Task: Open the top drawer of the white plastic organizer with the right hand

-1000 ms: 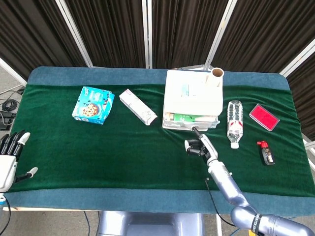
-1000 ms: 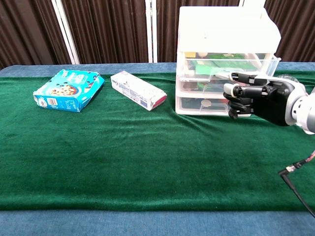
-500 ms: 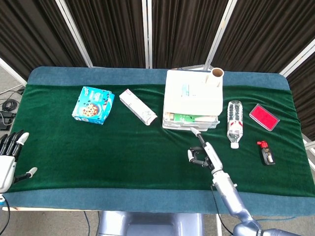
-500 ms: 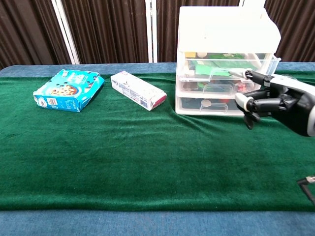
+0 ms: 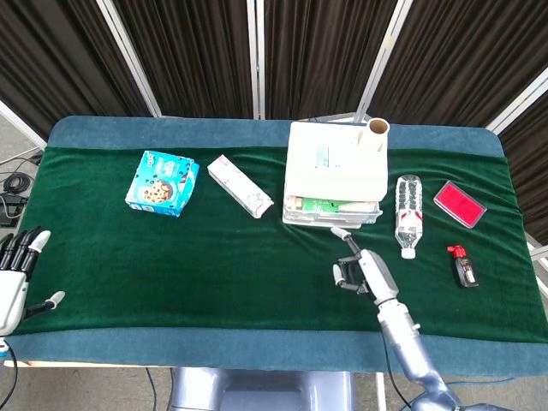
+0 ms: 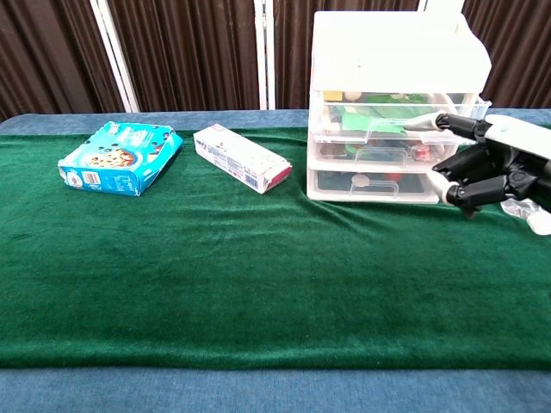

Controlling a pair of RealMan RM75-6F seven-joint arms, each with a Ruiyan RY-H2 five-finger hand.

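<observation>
The right hand [image 6: 495,168] hangs just in front of the white plastic three-drawer organizer [image 5: 335,174], its fingers partly curled and holding nothing — one fingertip points toward the top drawer [image 6: 398,114], though contact cannot be told. That drawer stands slightly forward of the two below it, so the opening looks barely begun. Next, the hand must hook the drawer's front lip and draw it straight toward the near edge of the green-covered counter [image 5: 214,257].
</observation>
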